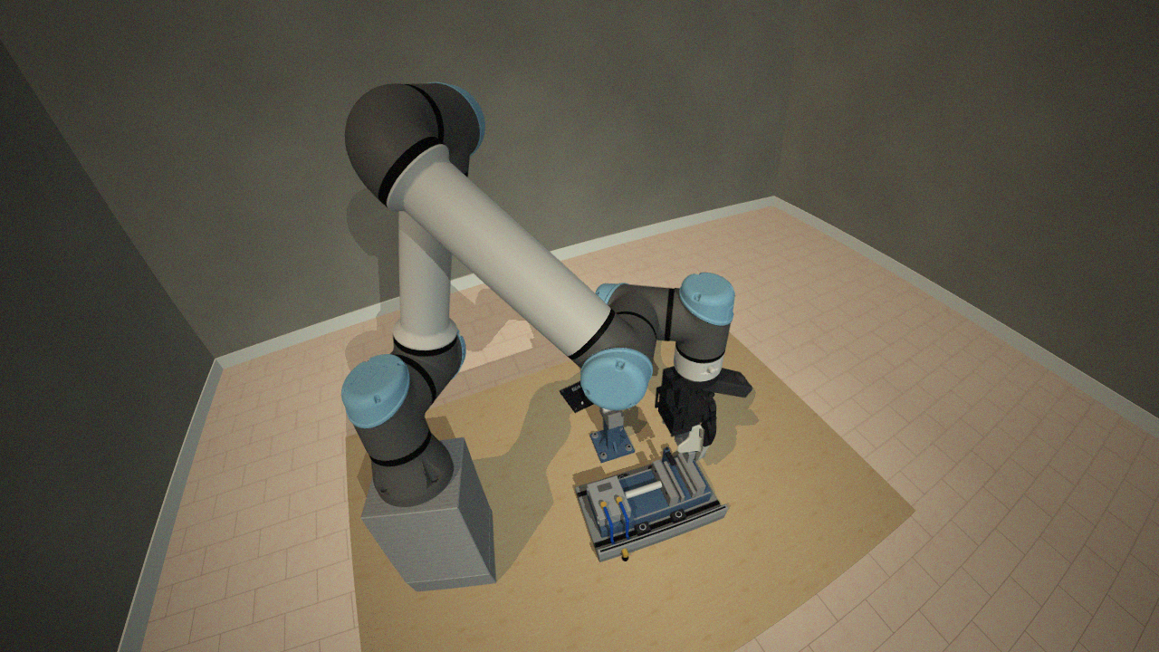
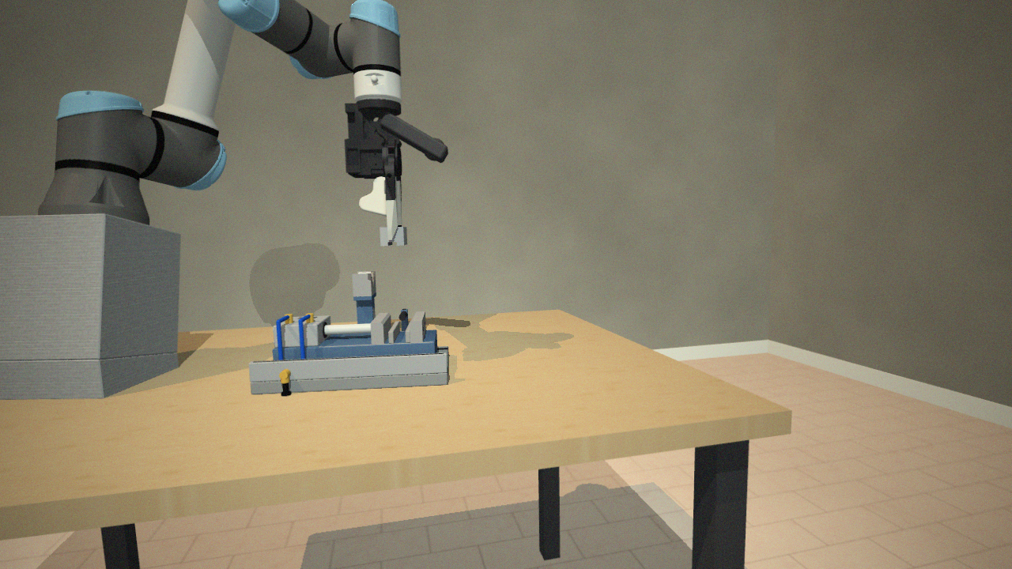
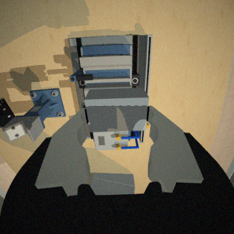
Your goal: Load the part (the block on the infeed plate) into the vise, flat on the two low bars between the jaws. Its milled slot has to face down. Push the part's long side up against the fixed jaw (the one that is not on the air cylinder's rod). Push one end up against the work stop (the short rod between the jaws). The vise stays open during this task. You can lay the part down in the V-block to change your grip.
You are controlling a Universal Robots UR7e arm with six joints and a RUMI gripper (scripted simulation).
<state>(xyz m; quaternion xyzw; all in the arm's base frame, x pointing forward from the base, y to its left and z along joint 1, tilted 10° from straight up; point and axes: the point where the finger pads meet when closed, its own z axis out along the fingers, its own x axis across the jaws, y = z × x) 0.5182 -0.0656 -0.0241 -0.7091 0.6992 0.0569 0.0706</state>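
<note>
My gripper [image 1: 694, 445] [image 2: 393, 237] [image 3: 117, 108] is shut on the grey part [image 2: 384, 235] [image 3: 117, 114], one jaw at each end. It holds the part high above the vise [image 1: 642, 512] [image 2: 353, 347] [image 3: 105, 49]. In the wrist view the part's long side runs about parallel to the fixed jaw [image 2: 418, 325] [image 3: 105, 62] and hides the moving jaw. The moving jaw [image 1: 671, 482] [image 2: 380, 329] stands apart from the fixed one. The dark work stop [image 2: 404, 314] [image 3: 85, 77] is between them. A low bar [image 2: 394, 332] shows there. The slot's facing cannot be told.
The grey V-block [image 2: 363, 284] [image 3: 36, 128] stands on a blue stand [image 1: 611, 445] [image 3: 50, 104] beside the vise. A black plate [image 1: 576, 396] [image 3: 4, 112] lies beyond it. Blue hoses [image 2: 280, 339] [image 3: 130, 147] rise at the cylinder end.
</note>
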